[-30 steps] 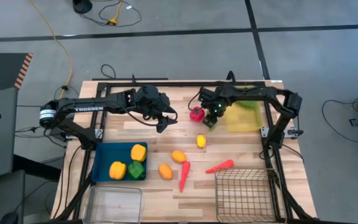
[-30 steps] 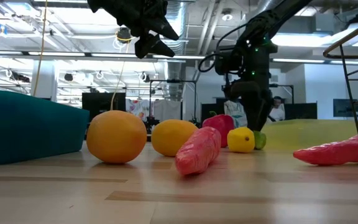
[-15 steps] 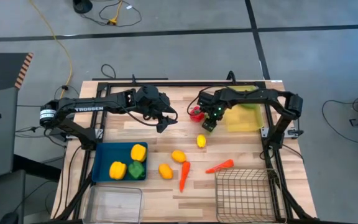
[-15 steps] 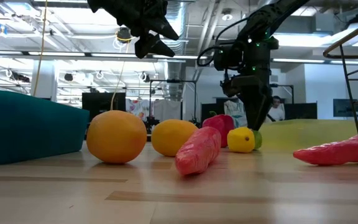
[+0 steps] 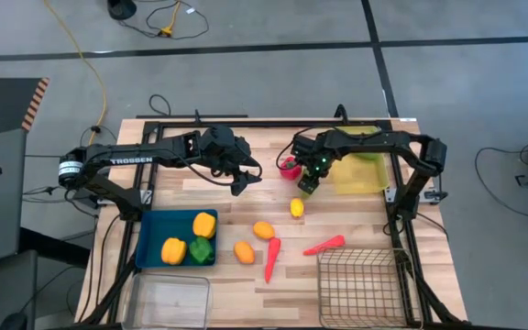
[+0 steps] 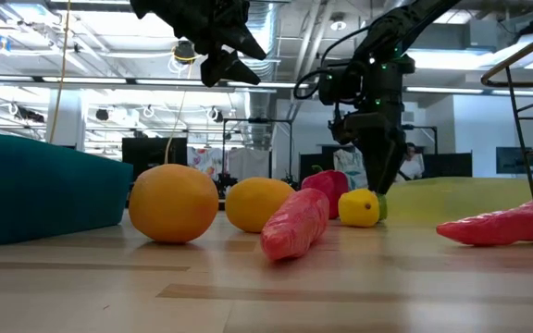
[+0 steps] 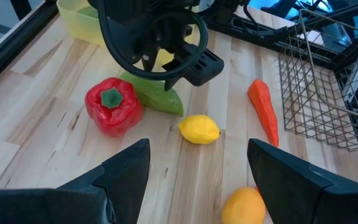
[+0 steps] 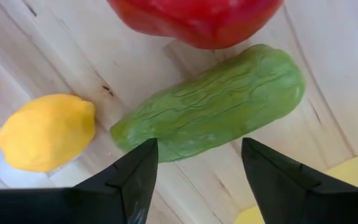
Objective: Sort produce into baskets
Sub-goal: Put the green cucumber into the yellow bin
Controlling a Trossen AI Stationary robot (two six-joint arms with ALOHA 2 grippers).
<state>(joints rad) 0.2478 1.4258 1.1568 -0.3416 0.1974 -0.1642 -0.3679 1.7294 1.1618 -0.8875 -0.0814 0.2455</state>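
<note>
A green cucumber [image 8: 210, 106] lies flat on the wooden table between a red bell pepper [image 8: 197, 15] and a small yellow lemon [image 8: 45, 130]. My right gripper [image 8: 197, 180] hangs open just above it, pointing down, both fingers along the same long side of the cucumber. I cannot see it touch. In the high view the gripper [image 5: 308, 182] hides the cucumber, beside the red pepper [image 5: 288, 167]. My left gripper [image 5: 243, 183] is open and empty, raised over the table's middle. The blue tray [image 5: 151, 240] holds two yellow peppers and a green one.
Two orange fruits [image 5: 263, 230], [image 5: 244, 251] and two carrots [image 5: 271, 259], [image 5: 324, 246] lie loose at the table's middle near side. The yellow tray [image 5: 360, 174] stands right of my right gripper, the wire basket [image 5: 360, 286] at near right and the clear bin [image 5: 168, 301] at near left.
My right gripper has shifted only slightly, still over the cucumber, and covers part of the red pepper in the high view. The cucumber has shifted a little; the other produce has stayed where it was.
</note>
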